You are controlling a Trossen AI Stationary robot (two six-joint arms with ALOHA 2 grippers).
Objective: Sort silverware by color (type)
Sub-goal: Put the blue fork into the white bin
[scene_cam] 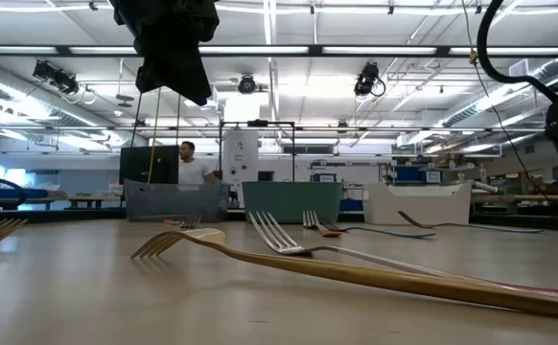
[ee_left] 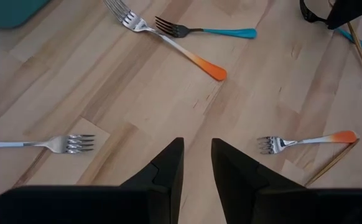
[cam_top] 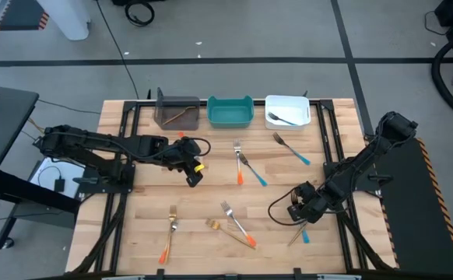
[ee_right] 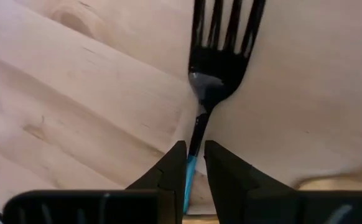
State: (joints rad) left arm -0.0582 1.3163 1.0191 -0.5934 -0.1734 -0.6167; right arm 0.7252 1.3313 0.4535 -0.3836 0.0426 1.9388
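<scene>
One blue-handled fork [ee_right: 207, 81] | right tool [ee_right: 193, 163] closing on handle, tines pointing away | left tool [ee_left: 196, 163] slightly apart

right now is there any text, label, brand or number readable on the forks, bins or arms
None can be read.
Forks: no marks show.
Grey bin, teal bin, white bin: plain.
Left gripper and right gripper: no lettering shows.
Room signs in the low view: too small to read.

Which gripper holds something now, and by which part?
Neither yet: the right gripper is closing on a blue-handled fork by its handle. The left gripper holds nothing.
</scene>
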